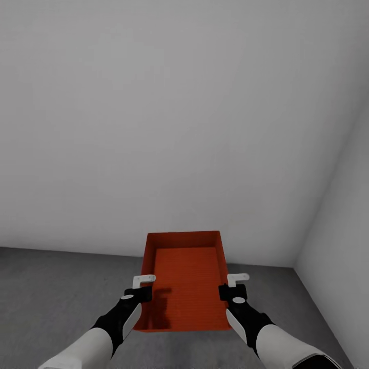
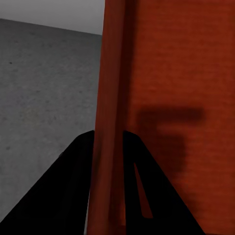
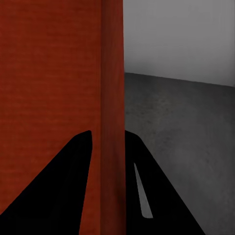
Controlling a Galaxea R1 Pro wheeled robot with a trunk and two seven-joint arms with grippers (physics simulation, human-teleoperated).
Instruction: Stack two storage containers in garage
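One orange-red storage container hangs level in front of me over the dark grey concrete floor of the garage. My left gripper is shut on its left side wall and my right gripper is shut on its right side wall. In the left wrist view the thin wall runs between the black fingers, with the ribbed inside beside it. The right wrist view shows the other wall pinched the same way between the black fingers.
A plain pale grey wall rises just beyond the container. A second grey wall closes the right side, forming a corner at the far right. Speckled concrete floor spreads to the left and below.
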